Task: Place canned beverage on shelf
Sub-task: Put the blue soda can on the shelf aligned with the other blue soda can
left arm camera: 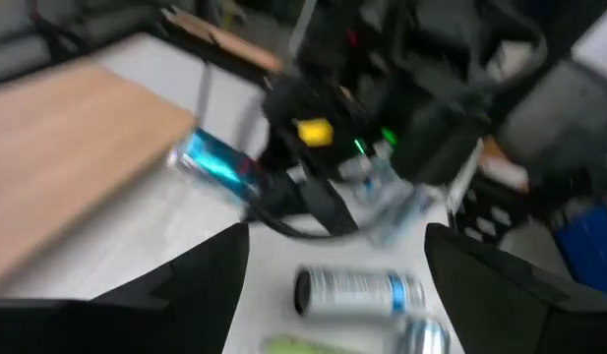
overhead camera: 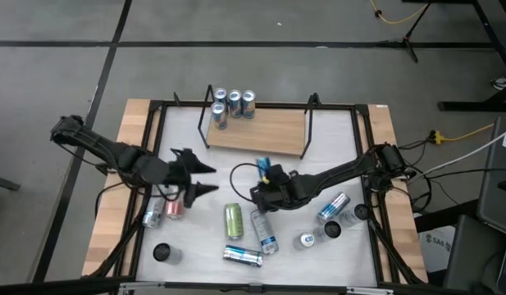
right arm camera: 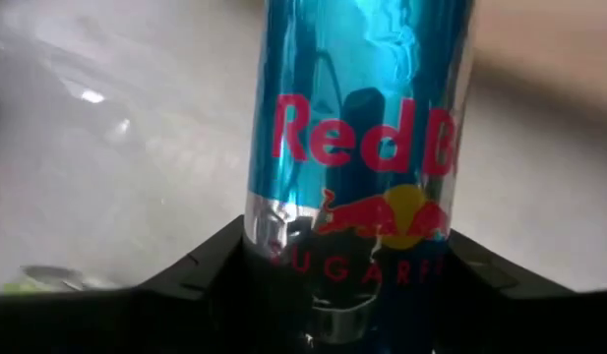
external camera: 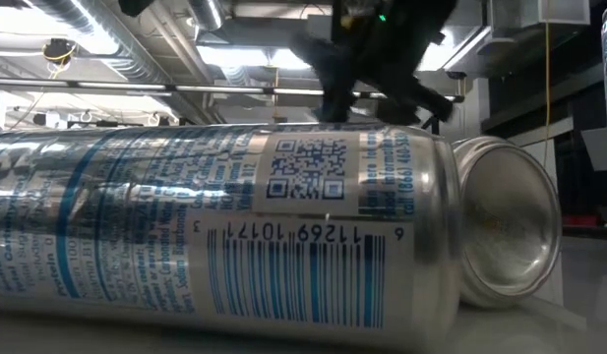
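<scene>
The shelf (overhead camera: 257, 129), a light wooden board with black wire ends, stands at the table's far side with four cans (overhead camera: 234, 104) upright on its left end. My right gripper (right arm camera: 347, 285) is at mid-table just in front of the shelf, shut on a blue canned beverage (right arm camera: 362, 147), which also shows in the high view (overhead camera: 263, 166) and the left wrist view (left arm camera: 212, 162). My left gripper (overhead camera: 210, 179) hovers open to its left, holding nothing, fingers (left arm camera: 195, 275) spread. My right gripper pinches the blue can's round wall (right arm camera: 283, 246) between its two fingers (right arm camera: 210, 261), close to one end of the can. The fingers lie across the can. Most of the can sticks out beyond the fingertips, still down at the table.
Several cans lie loose on the white table: a green one (overhead camera: 234, 220), silver-blue ones (overhead camera: 265, 232) (overhead camera: 243, 256) (overhead camera: 333, 206), a red one (overhead camera: 174, 209) below my left gripper. A lying can (external camera: 214, 226) fills the low view. The shelf board's right part is bare.
</scene>
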Robot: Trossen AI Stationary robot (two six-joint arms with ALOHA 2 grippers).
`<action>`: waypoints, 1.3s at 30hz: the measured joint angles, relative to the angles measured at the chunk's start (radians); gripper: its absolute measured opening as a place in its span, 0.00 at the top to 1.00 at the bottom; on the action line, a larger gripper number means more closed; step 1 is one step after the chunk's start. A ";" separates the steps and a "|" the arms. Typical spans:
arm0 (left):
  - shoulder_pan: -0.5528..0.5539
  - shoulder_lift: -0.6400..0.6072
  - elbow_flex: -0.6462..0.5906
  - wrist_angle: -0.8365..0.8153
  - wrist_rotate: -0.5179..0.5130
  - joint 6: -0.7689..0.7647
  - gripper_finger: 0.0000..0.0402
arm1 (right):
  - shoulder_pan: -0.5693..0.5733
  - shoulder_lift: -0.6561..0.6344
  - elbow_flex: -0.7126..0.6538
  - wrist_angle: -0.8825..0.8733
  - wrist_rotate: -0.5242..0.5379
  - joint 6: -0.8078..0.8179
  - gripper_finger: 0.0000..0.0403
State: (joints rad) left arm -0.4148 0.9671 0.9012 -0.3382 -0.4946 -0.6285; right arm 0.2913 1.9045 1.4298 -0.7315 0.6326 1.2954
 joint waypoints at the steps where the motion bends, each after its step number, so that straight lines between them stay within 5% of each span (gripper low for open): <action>1: 0.000 -0.015 0.000 0.004 -0.032 0.000 0.25 | 0.000 -0.001 0.009 0.020 0.030 -0.055 0.46; 11: 0.026 -0.068 0.000 0.039 -0.335 0.009 0.25 | -0.003 -0.002 0.025 0.361 0.219 -0.617 0.46; 22: 0.187 -0.041 0.000 0.038 -0.124 -0.016 0.25 | -0.024 -0.003 0.026 0.630 0.264 -1.121 0.45; 39: 0.197 0.003 0.000 0.040 -0.079 -0.051 0.25 | -0.063 -0.004 0.026 0.686 0.185 -1.332 0.45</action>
State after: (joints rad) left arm -0.2180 0.9701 0.9009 -0.2981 -0.5732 -0.6796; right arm 0.2279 1.9007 1.4563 -0.0456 0.8181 -0.0364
